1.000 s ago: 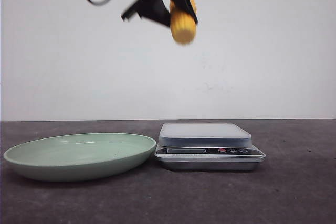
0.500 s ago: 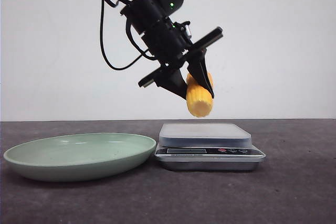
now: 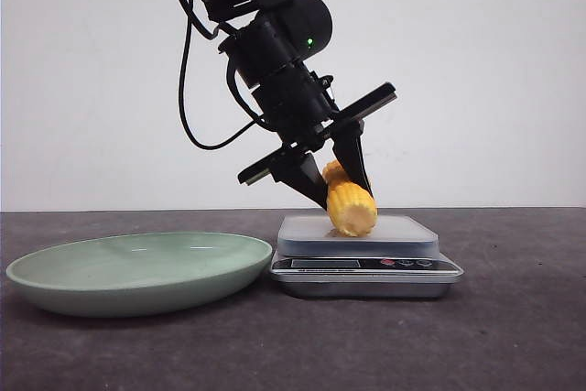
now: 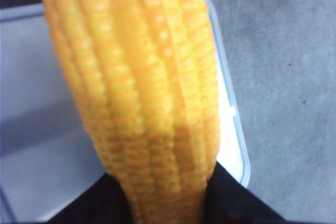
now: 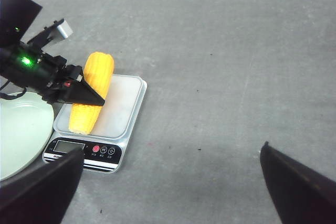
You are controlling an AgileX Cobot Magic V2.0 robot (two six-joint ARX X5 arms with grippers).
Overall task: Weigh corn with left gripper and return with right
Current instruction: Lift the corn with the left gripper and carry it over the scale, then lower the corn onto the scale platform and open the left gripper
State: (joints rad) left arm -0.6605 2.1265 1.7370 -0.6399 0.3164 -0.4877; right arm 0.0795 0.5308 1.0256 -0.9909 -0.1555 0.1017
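My left gripper [image 3: 337,171] was clamped on the corn [image 3: 351,205]. One black finger sat on each side of the cob, and the cob stuck out past my fingertips. The corn was yellow and orange, with bumpy rows of kernels running along it. It was tilted, with its low end down on the kitchen scale [image 3: 366,255]. From the front, that low end looked like it was touching the pale top plate of the scale, near the middle of the plate. From my left wrist camera the corn [image 4: 147,98] filled most of the picture, and the pale plate [image 4: 37,129] lay right under it. My black fingers [image 4: 231,198] showed only as dark shapes at the base of the cob.

From my right wrist camera I could see the corn [image 5: 92,93] lying slanted across the plate of the scale [image 5: 100,124]. My left gripper [image 5: 79,94] held it from the side. The scale had a small screen and little round buttons on its front edge. I could not read the screen.

A big green plate [image 3: 137,270] sat just beside the scale, on the side away from my right arm. Both stood on the dark gray table [image 3: 513,336].

My right gripper [image 5: 170,182] was up high, well apart from the scale. Its two dark fingers were spread wide with nothing between them.
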